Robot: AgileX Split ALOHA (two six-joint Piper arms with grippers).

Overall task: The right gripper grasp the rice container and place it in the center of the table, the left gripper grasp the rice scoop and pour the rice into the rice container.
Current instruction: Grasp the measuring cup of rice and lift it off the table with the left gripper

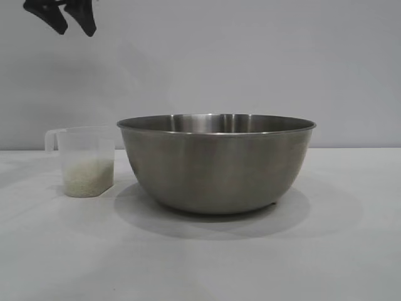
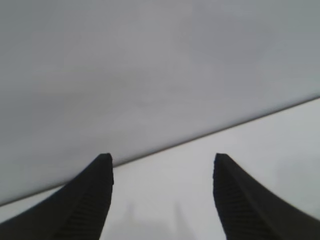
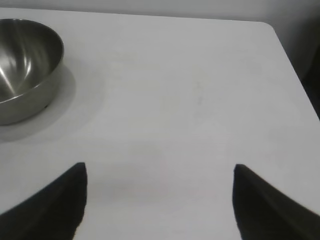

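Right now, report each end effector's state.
Left end effector: open, holding nothing, high above the rice scoop.
Right end effector: open, empty, apart from the rice container.

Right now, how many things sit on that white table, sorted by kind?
Steel bowl: 1
Clear plastic cup, holding rice: 1
Total on the table: 2

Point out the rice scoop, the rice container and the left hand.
rice scoop (image 1: 88, 157): exterior view, clear front wall.
rice container (image 1: 216, 169): exterior view, brushed steel outer side.
left hand (image 1: 70, 17): exterior view, midway between its two fingertips.
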